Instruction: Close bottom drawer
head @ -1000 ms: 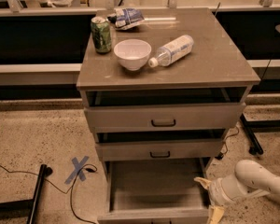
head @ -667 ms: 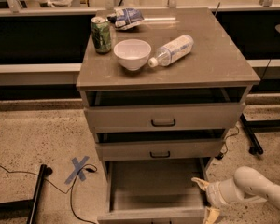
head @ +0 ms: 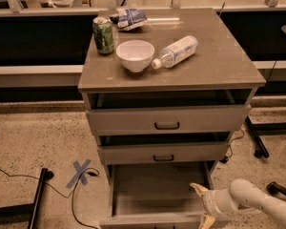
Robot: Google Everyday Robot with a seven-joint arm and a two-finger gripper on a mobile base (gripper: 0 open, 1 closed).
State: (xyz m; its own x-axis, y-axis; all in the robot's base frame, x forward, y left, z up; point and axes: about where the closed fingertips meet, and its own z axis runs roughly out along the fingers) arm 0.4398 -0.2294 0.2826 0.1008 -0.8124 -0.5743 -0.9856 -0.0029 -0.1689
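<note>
Over the last second the hand (head: pixel 201 205) has crept a little toward 9 o'clock and slightly down, closing in on the front right corner of the bottom drawer (head: pixel 152 187). The drawer itself has not moved: it stands pulled far out of the cabinet, its bare grey floor open to view. We judge that the approach is nearly done and the push has not begun, so the whole closing stroke is left to do.

The hand sits at about 5 o'clock in the view, at the end of the pale arm (head: pixel 257 202) that comes in from the lower right. Its two fingers are spread apart with nothing between them, one tip over the drawer's open inside and the other down by the front panel (head: pixel 148 220). We cannot tell whether either tip touches the drawer.

The bottom drawer lies low in the view, under the middle drawer (head: pixel 162 154) and the top drawer (head: pixel 167 120), both of which stand slightly ajar. Its front panel faces 6 o'clock, and that panel's long axis runs from 9 to 3 o'clock. The drawer slides at right angles to this, so closing it calls for a push toward 12 o'clock. A push at one corner could skew the tray on its runners.
</note>
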